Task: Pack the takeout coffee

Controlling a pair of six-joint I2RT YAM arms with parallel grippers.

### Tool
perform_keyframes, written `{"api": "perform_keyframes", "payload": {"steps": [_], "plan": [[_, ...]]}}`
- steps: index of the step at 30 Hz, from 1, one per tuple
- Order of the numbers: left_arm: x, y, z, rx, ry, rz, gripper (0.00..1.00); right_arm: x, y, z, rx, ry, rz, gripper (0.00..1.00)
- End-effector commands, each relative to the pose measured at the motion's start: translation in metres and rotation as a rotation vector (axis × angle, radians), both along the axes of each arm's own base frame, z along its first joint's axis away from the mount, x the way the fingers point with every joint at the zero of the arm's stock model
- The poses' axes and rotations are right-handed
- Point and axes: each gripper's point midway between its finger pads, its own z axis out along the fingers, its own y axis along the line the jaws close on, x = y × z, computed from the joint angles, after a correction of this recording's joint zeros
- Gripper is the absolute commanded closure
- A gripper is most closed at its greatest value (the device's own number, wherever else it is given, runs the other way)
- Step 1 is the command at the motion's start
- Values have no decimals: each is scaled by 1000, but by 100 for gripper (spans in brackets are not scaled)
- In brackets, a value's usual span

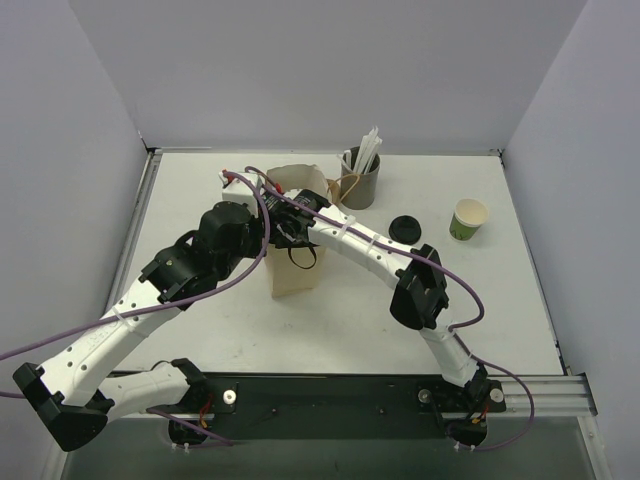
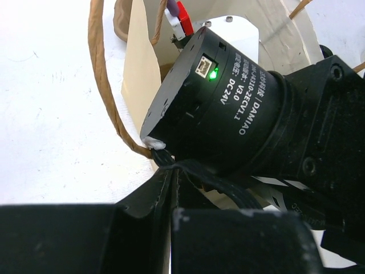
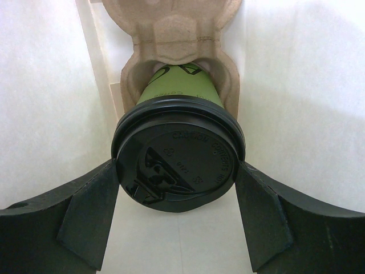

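You've got the right gripper down inside the paper bag, with its jaws clamped on the lidded green cup, one finger on each side of the black lid's rim. That cup sits upright in a well of the moulded pulp carrier at the bottom of the bag, pale bag walls close on both sides. The bag stands upright mid-table, and both your arms meet at its mouth, left from the left, right from the right. The left gripper is at the bag's near-left rim with its jaws together. A thin dark band runs out from the tips; you can't tell from the wrist view whether it's pinched or just passing by. Above those tips, the right arm's wrist motor fills most of the left wrist view, green LED lit. One brown twisted-paper handle loops down the bag's edge beside it. Outside the bag on the table, a loose black lid lies flat to the bag's right, with an open green cup farther right, upright, cream inside. They are near each other, not touching. A grey cup of white straws stands just behind the bag's right corner.
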Motion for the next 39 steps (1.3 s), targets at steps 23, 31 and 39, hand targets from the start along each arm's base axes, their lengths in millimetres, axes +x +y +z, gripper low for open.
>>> {"api": "perform_keyframes", "payload": {"steps": [23,31,39], "plan": [[-7,19,0,1,-11,61,100,-26,-14,16,-18,101,5,10],[-7,18,-2,-1,1,64,100,-25,-14,31,9,81,-10,8],[-8,17,-2,0,6,54,100,-24,-15,43,25,66,-26,5]]}}
